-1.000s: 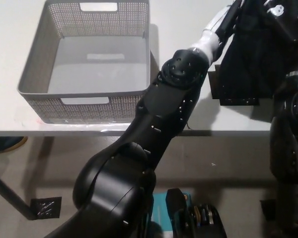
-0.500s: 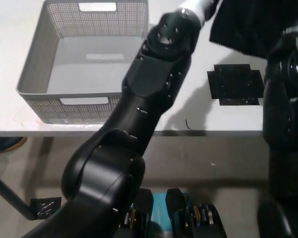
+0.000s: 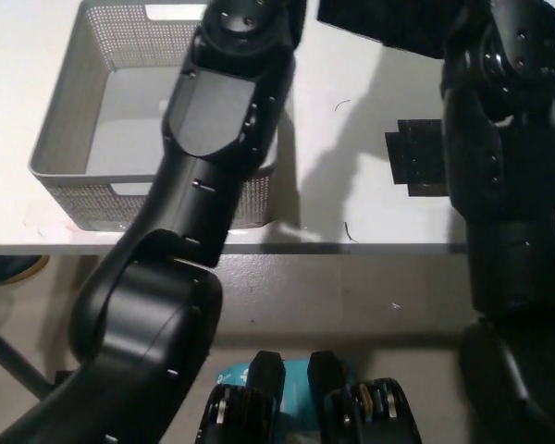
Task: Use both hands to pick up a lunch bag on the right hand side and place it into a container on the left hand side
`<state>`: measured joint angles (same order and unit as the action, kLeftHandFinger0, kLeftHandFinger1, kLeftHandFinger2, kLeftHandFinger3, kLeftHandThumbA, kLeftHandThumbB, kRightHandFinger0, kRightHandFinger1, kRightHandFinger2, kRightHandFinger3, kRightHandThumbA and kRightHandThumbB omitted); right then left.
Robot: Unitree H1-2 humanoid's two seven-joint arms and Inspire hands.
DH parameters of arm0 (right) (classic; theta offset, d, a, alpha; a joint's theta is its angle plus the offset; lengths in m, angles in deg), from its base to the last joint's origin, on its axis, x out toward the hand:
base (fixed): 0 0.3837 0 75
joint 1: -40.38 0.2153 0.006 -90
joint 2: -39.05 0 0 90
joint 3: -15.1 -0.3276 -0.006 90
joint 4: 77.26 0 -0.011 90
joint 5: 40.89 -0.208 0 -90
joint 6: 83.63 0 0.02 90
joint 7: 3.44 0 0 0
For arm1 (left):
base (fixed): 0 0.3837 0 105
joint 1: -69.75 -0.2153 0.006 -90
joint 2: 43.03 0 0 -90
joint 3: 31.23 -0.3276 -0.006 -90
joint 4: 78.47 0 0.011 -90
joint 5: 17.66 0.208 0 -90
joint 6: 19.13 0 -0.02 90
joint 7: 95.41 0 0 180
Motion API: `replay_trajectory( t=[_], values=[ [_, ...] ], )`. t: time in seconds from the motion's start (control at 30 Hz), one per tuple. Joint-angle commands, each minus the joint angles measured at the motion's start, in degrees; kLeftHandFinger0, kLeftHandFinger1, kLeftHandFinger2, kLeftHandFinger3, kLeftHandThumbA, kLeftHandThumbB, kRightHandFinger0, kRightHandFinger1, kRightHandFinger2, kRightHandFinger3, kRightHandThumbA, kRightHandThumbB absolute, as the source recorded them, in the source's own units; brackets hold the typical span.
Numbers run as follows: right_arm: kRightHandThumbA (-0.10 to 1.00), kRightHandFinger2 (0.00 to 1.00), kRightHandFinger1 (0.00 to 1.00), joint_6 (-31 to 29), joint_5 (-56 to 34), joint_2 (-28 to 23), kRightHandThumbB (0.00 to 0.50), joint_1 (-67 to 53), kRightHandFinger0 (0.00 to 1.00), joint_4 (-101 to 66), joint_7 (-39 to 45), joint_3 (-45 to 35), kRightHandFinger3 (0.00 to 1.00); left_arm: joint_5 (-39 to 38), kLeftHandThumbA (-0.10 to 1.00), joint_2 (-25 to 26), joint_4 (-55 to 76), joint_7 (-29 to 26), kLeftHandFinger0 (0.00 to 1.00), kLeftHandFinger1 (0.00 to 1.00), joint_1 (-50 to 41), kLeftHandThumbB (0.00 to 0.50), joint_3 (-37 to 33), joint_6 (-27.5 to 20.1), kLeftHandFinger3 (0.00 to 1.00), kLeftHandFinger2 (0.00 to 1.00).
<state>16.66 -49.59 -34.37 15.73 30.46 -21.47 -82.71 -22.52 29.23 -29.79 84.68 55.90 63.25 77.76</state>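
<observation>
Lunch bag (image 3: 388, 23) is now up off the bench (image 3: 351, 185), only its black lower edge showing at the top of the head view; a second ago it sat lower at the right, by the black square patch (image 3: 424, 157) on the bench, which is now uncovered. Both arms have swung up and leftward since then: the left arm (image 3: 217, 139) now crosses over the right wall of the grey mesh container (image 3: 60, 129), and the right arm (image 3: 495, 139) stands tall at picture right. Neither robot hand is in view, both are past the top edge, so I cannot tell how far open either is or what exactly it holds; the bag hanging between the two arms suggests a two-handed carry, but that is a judgement. Container has not moved, sits at the left on the bench, and what shows of its inside holds nothing; part of it is hidden behind the left arm. Read: lift done, transfer to the left under way, bag not yet over the container. Next needs more leftward travel, then lowering inside the walls. Risk: bag or arm clipping the container's right rim.
</observation>
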Motion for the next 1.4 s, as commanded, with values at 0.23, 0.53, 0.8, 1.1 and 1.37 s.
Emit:
replay_trajectory(
  t=[0.23, 0.53, 0.8, 1.1, 1.37],
  values=[
    [1.0, 1.0, 1.0, -3.6, 0.04, 6.49, 0.076, 10.16, 1.0, 12.0, 5.36, 4.82, 1.0, -3.97, 1.0, 3.97, 10.94, 2.62, 1.0, 1.0, 0.37, 0.233, 2.32, 2.91, 1.0, 1.0],
    [1.0, 1.0, 1.0, -7.38, 1.11, 9.52, 0.076, 14.55, 1.0, 21.87, 8.21, 7.5, 1.0, -6.15, 1.0, 6.24, 20.0, 0.88, 1.0, 1.0, -4.88, 0.207, 6.81, 6.01, 1.0, 1.0],
    [1.0, 1.0, 1.0, -13.53, 0.04, 12.66, 0.115, 17.86, 1.0, 34.45, 14.02, 8.88, 1.0, -6.79, 1.0, 8.04, 24.09, -1.38, 1.0, 1.0, -10.68, 0.209, 11.17, 5.18, 1.0, 1.0],
    [1.0, 1.0, 1.0, -18.17, -0.08, 14.1, 0.103, 20.2, 1.0, 44.78, 17.05, 7.72, 1.0, -9.15, 1.0, 8.44, 21.94, -0.28, 1.0, 1.0, -13.26, 0.16, 14.29, 1.94, 1.0, 1.0],
    [1.0, 1.0, 1.0, -18.43, -1.61, 12.51, 0.061, 17.34, 1.0, 48.43, 21.5, 5.63, 1.0, -3.28, 1.0, 9.0, 16.72, -0.69, 1.0, 1.0, -15.51, 0.188, 9.48, 1.5, 1.0, 1.0]
  ],
)
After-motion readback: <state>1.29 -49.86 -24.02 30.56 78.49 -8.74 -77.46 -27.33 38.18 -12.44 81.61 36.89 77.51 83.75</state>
